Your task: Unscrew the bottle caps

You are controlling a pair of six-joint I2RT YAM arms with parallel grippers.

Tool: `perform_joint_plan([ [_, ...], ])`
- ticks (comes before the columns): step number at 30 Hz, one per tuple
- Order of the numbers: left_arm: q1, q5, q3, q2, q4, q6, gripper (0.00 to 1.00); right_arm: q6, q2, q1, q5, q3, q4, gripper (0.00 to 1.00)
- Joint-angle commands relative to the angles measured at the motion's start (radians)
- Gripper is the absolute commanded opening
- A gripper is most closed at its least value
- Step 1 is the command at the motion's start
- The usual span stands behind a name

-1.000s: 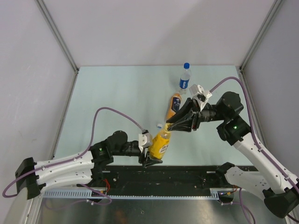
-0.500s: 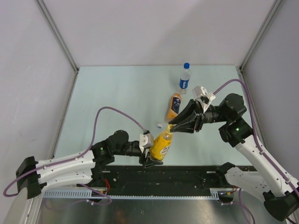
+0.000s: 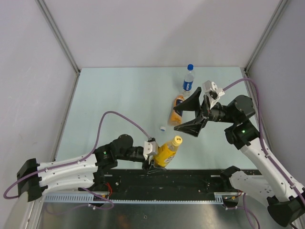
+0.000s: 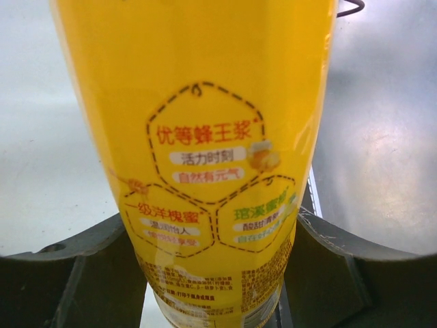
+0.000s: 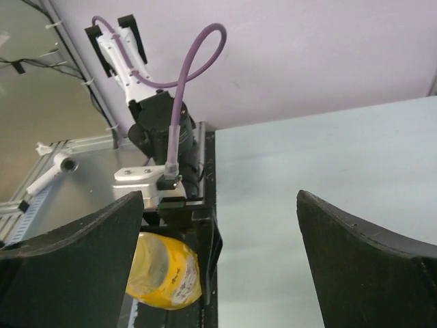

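My left gripper (image 3: 157,156) is shut on the lower body of the yellow bottle (image 3: 165,151), which leans to the right with its yellow cap (image 3: 177,140) on the neck. The left wrist view is filled by the bottle's label (image 4: 205,137), with a dark finger (image 4: 68,273) on either side. Up and to the right of that cap, my right gripper (image 3: 175,119) is open and holds nothing; its wrist view shows the gripper (image 5: 218,253) wide, with the left arm and the yellow bottle beyond it. The orange bottle (image 3: 177,106) lies behind it. The clear bottle (image 3: 188,82) stands upright with its blue cap (image 3: 190,67). A white cap (image 3: 162,128) lies loose.
The black base rail (image 3: 190,179) runs along the near edge just below the held bottle. Grey walls close in the pale table (image 3: 119,100) at the left, back and right. The left arm's wrist and purple cable (image 5: 160,130) show in the right wrist view.
My right gripper has let go of the yellow cap, opened wide and drawn back up and to the right. The left gripper has lowered the yellow bottle a little toward the near edge.
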Motion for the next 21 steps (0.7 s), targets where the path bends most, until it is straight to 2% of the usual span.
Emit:
perform_joint_plan([
  [1,-0.010,-0.041,0.005,-0.024,-0.010,0.070,0.00,0.017,-0.047,-0.006,0.076,0.012,0.079,0.98],
  [6,-0.010,-0.222,-0.005,-0.031,-0.029,0.047,0.00,0.042,-0.056,-0.007,0.122,0.012,0.085,0.99],
  [10,-0.010,-0.423,0.002,-0.024,-0.058,0.019,0.00,0.070,-0.029,-0.007,0.205,0.011,0.069,0.99],
  [15,-0.010,-0.692,0.023,0.001,-0.104,-0.012,0.00,0.116,0.015,-0.002,0.322,0.012,0.035,0.99],
  [21,-0.010,-0.900,0.049,0.048,-0.140,-0.068,0.00,0.119,0.073,0.054,0.526,0.050,-0.074,0.99],
])
